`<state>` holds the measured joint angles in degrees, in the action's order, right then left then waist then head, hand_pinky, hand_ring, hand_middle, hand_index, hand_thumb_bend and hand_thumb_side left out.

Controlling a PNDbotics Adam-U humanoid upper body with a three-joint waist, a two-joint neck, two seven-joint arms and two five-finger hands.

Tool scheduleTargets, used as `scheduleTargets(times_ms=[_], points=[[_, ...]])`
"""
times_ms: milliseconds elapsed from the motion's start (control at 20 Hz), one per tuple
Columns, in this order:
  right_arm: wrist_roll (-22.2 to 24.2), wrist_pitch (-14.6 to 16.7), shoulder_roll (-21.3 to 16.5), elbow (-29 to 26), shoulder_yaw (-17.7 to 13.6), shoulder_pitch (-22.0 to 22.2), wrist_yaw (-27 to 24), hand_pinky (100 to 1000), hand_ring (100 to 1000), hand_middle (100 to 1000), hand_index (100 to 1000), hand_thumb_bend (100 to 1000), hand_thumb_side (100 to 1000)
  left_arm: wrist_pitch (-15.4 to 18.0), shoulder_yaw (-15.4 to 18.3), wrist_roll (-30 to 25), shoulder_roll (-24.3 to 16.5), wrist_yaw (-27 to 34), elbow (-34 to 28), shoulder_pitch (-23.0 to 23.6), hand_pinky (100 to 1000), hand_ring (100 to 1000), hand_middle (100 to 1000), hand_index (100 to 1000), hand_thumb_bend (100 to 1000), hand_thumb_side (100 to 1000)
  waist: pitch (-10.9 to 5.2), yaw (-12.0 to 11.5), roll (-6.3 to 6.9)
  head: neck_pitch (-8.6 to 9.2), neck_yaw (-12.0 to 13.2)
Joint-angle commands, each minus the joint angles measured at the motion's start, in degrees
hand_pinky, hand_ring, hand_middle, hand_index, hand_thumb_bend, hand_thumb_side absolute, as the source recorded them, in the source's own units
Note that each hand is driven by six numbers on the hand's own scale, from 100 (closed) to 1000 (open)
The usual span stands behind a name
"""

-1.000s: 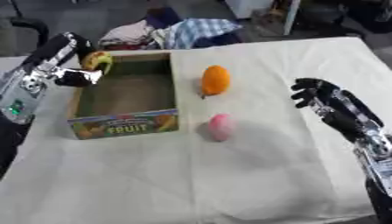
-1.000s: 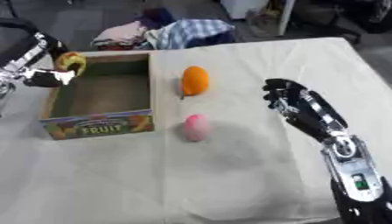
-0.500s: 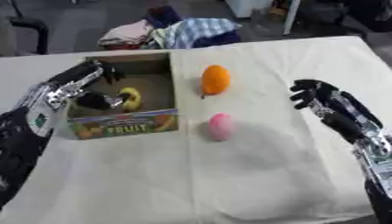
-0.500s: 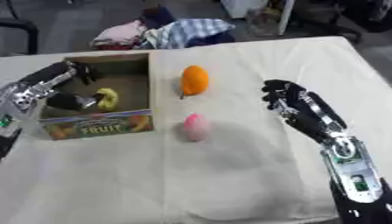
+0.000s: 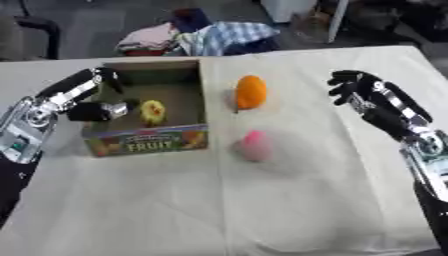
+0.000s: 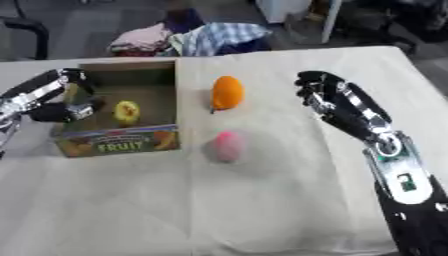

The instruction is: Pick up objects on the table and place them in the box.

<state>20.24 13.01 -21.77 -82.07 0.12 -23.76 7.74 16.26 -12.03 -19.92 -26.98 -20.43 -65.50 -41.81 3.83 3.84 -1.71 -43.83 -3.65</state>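
yellow fruit (image 5: 153,111) sits in the box (image 5: 149,142) near the desk's left edge. orange fruit (image 5: 250,92) and pink one (image 5: 254,145) remain mid-desk. left hand (image 5: 96,102) open at box (holding nothing), right hand (image 6: 322,95) open, idle.

Yellow fruit (image 5: 153,111) lies in box (image 5: 149,141); orange (image 5: 250,91) and pink (image 5: 255,145) objects outside.

Both hands (image 5: 92,97) (image 5: 359,90) open, apart
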Motion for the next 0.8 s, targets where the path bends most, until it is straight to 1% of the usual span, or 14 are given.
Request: scheduleTargets(times_ms=[50, 100, 150, 200, 450, 650, 800], points=[[0.7, 1.9, -3.5, 3.4, 2.3, -3.6, 1.7, 693, 767, 776, 884, 100, 721, -2.9, 0.9, 1.9, -3.5, 7.7, -8.2, 0.5, 935, 680, 702, 829, 332, 683, -0.92, -0.4, -0.09, -0.29, -0.6], [1.1, 2.5, -4.0, 4.8, 3.3, -4.8, 2.4, 695, 770, 779, 886, 100, 732, -3.7, 1.0, 2.4, -4.0, 9.7, -10.5, 1.3, 934, 674, 694, 827, 327, 676, -1.02, -0.7, -0.14, -0.29, -0.7], [1.6, 3.1, -4.4, 6.3, 4.4, -5.9, 3.1, 696, 772, 779, 887, 100, 703, -4.5, 1.0, 2.9, -4.6, 11.5, -12.8, 2.3, 934, 670, 688, 825, 321, 676, -1.11, -0.9, -0.17, -0.29, -0.8], [2.3, 3.9, -4.6, 7.8, 5.6, -7.2, 4.1, 697, 774, 783, 888, 100, 752, -5.3, 1.1, 3.3, -5.2, 13.4, -15.1, 3.5, 933, 665, 683, 823, 315, 675, -1.23, -1.3, -0.22, -0.29, -1.1], [5.7, 7.9, -4.3, 14.8, 10.3, -11.6, 9.7, 705, 787, 797, 898, 100, 728, -8.6, 1.9, 4.5, -6.9, 20.3, -25.4, 10.2, 940, 658, 673, 818, 302, 685, -1.70, -2.6, -0.39, -0.29, -2.0], [6.8, 11.3, -3.3, 19.8, 12.3, -13.1, 15.7, 708, 792, 800, 896, 100, 718, -10.8, 3.7, 5.3, -6.7, 23.2, -31.1, 15.7, 949, 651, 663, 814, 284, 708, -1.87, -3.6, -0.52, -0.29, -2.5], [5.7, 13.2, -2.3, 23.2, 12.7, -13.4, 20.6, 710, 798, 802, 896, 100, 677, -11.9, 5.4, 6.4, -6.0, 24.2, -34.3, 19.4, 952, 645, 653, 811, 273, 719, -1.92, -4.2, -0.56, -0.29, -2.7]])
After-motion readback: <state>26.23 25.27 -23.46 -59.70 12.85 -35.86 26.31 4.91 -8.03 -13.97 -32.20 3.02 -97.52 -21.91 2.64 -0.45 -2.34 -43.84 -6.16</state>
